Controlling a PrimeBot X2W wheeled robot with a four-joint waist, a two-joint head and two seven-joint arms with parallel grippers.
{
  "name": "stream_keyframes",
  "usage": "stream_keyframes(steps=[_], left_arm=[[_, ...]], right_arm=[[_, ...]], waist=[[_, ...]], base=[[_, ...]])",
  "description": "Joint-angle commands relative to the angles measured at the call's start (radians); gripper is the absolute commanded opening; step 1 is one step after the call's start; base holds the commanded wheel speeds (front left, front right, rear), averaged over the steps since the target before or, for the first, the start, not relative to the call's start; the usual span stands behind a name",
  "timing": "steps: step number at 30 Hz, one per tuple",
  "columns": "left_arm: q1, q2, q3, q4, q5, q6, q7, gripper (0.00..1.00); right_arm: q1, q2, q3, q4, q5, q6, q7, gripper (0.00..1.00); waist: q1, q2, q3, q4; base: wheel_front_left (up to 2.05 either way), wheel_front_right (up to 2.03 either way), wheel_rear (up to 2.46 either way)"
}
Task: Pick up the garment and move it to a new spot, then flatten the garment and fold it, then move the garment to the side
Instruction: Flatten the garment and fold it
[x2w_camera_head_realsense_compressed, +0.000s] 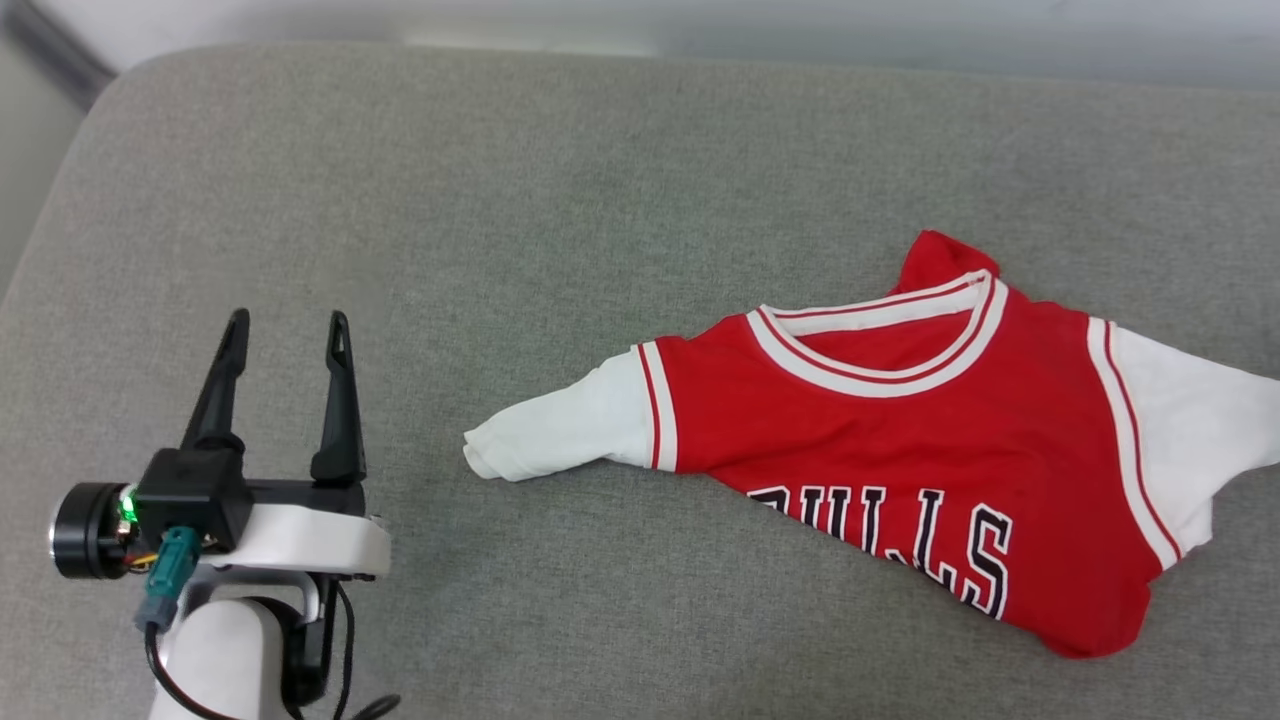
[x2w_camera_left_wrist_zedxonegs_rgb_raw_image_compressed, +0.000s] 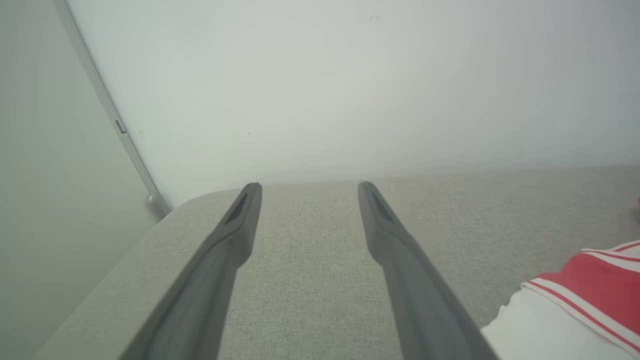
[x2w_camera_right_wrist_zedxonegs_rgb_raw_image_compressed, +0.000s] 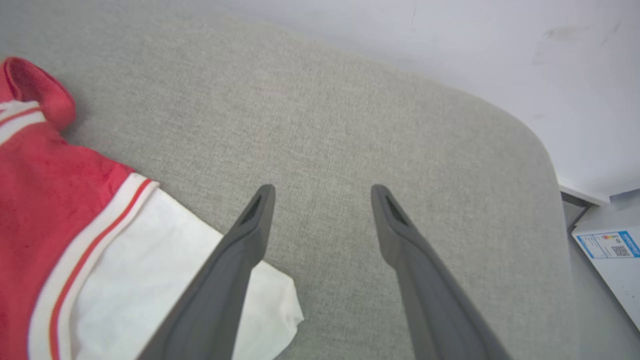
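Note:
The garment (x2w_camera_head_realsense_compressed: 900, 440), a red jersey with short white sleeves, striped trim and black chest lettering, lies crumpled on the right half of the grey cushion (x2w_camera_head_realsense_compressed: 560, 200), its lower part bunched under. My left gripper (x2w_camera_head_realsense_compressed: 288, 335) stands open at the lower left, well left of the white sleeve tip, nothing between its fingers. The left wrist view has the garment (x2w_camera_left_wrist_zedxonegs_rgb_raw_image_compressed: 590, 295) at its right edge, beside the open left gripper (x2w_camera_left_wrist_zedxonegs_rgb_raw_image_compressed: 309, 189). My right gripper (x2w_camera_right_wrist_zedxonegs_rgb_raw_image_compressed: 322, 192) is open over bare cushion, its left finger (x2w_camera_right_wrist_zedxonegs_rgb_raw_image_compressed: 235, 270) above the other white sleeve of the garment (x2w_camera_right_wrist_zedxonegs_rgb_raw_image_compressed: 55, 210).
The grey cushion's rounded far-left corner (x2w_camera_left_wrist_zedxonegs_rgb_raw_image_compressed: 170, 210) meets a pale wall (x2w_camera_left_wrist_zedxonegs_rgb_raw_image_compressed: 350, 75). Past the cushion's right edge (x2w_camera_right_wrist_zedxonegs_rgb_raw_image_compressed: 545, 165) sits a white box with a blue label (x2w_camera_right_wrist_zedxonegs_rgb_raw_image_compressed: 607, 250). Bare cushion stretches across the far side and the middle.

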Motion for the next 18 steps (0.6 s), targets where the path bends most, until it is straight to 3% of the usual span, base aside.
stream_keyframes(steps=[1,7,11,15,16,18], left_arm=[[-0.016,0.012,0.004,0.005,0.001,-0.008,-0.003,1.0],[-0.081,0.092,-0.001,0.063,0.007,-0.065,0.005,1.0],[-0.152,0.164,-0.036,0.085,-0.016,-0.105,0.105,1.0],[-0.231,0.239,-0.103,0.091,-0.074,-0.123,0.282,1.0],[-0.279,0.308,-0.195,0.077,-0.16,-0.124,0.44,1.0],[-0.316,0.367,-0.257,0.066,-0.239,-0.124,0.548,1.0]], right_arm=[[-0.004,0.005,-0.017,-0.002,-0.018,-0.001,-0.044,1.0],[0.033,0.07,-0.11,-0.036,-0.133,-0.001,-0.261,1.0],[0.077,0.133,-0.209,-0.077,-0.218,-0.001,-0.348,1.0],[0.154,0.21,-0.314,-0.145,-0.304,-0.001,-0.371,1.0],[0.21,0.257,-0.38,-0.218,-0.358,-0.001,-0.366,1.0],[0.25,0.291,-0.42,-0.277,-0.393,-0.001,-0.362,1.0]], waist=[[-0.0001,0.0,-0.024,-0.012],[-0.0001,0.0,-0.07,-0.042],[-0.0001,0.0,-0.084,-0.058],[-0.0001,0.0,-0.093,-0.071],[-0.0001,0.0,-0.095,-0.08],[-0.0001,0.0,-0.092,-0.086]], base=[[0.0,0.0,0.0],[0.0,0.0,0.0],[0.0,0.0,0.0],[0.0,0.0,0.0],[0.0,0.0,0.0],[0.0,0.0,0.0]])
